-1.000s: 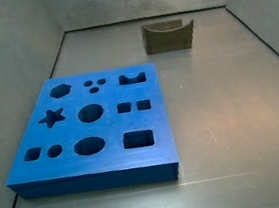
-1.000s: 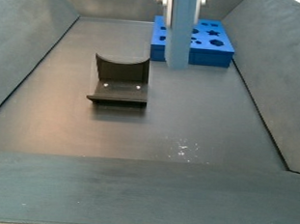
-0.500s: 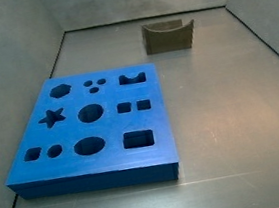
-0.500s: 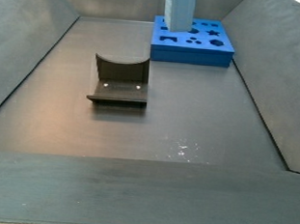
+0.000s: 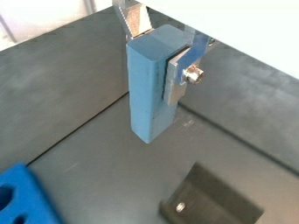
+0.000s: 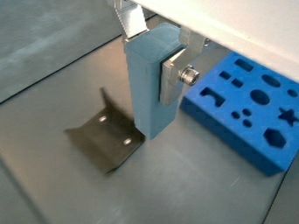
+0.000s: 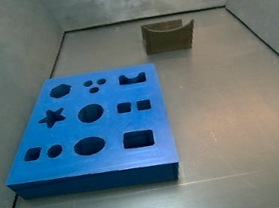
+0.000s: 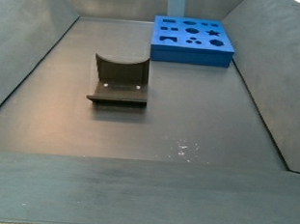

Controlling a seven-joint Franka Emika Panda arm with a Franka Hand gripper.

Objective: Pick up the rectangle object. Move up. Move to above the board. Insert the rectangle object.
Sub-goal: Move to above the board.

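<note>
The rectangle object (image 5: pixel 149 87) is a light blue-grey bar that hangs upright, clamped near its upper end between my gripper's (image 5: pixel 158 51) silver fingers (image 5: pixel 177 77). It shows the same way in the other wrist view (image 6: pixel 149 87), with the gripper (image 6: pixel 155 48) shut on it high above the floor. In a side view only the bar's lower end (image 8: pixel 176 2) shows at the top edge, above the far side of the board (image 8: pixel 193 40). The bright blue board with its cut-outs lies flat on the floor (image 7: pixel 91 120) and also shows in both wrist views (image 6: pixel 251 105) (image 5: pixel 17 197). The gripper itself is out of both side views.
The fixture (image 7: pixel 168 35), a dark L-shaped bracket, stands on the floor away from the board; it also shows in the other views (image 8: pixel 118 80) (image 6: pixel 107 138) (image 5: pixel 211 201). Grey sloping walls (image 8: pixel 22 47) enclose the floor on all sides.
The bar has moved with the gripper, more across than up; in the side view its lower end went from low in front of the board to nearly out of the top edge.
</note>
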